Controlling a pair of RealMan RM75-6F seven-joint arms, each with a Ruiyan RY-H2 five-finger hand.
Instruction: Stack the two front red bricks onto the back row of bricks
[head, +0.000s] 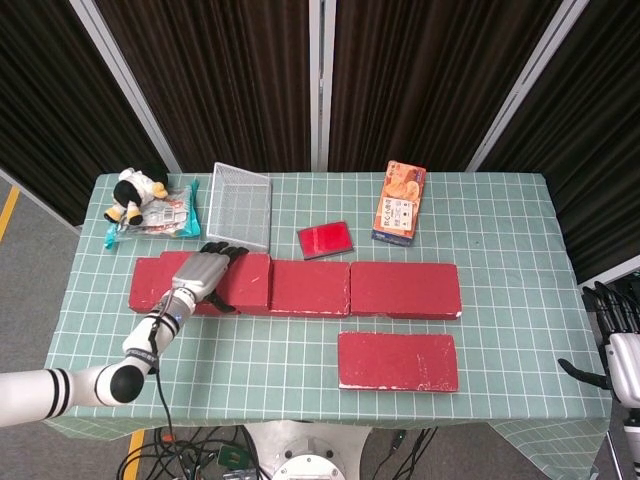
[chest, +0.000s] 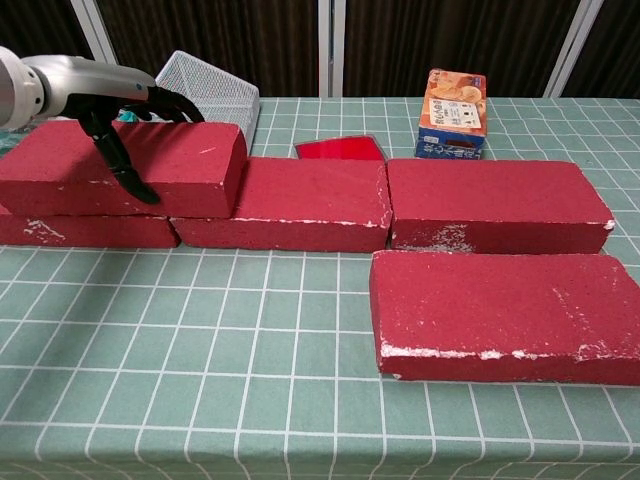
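Observation:
My left hand (head: 203, 272) (chest: 112, 98) grips a red brick (head: 250, 281) (chest: 185, 165) from above, thumb down its front face. That brick lies on the back row's left brick (chest: 90, 230) and overlaps the end of the middle brick (head: 310, 287) (chest: 310, 195). The right back brick (head: 405, 289) (chest: 495, 200) is bare on top. A second front red brick (head: 397, 361) (chest: 500, 310) lies flat on the table before it. My right hand (head: 614, 345) hangs off the table's right edge, fingers apart, holding nothing.
A wire basket (head: 240, 207) (chest: 205, 95) stands tilted just behind the held brick. A flat red card (head: 325, 240) (chest: 340, 149) and an orange snack box (head: 400, 200) (chest: 455, 115) sit behind the row. A plush toy (head: 135, 195) and packet (head: 170, 215) lie at the back left.

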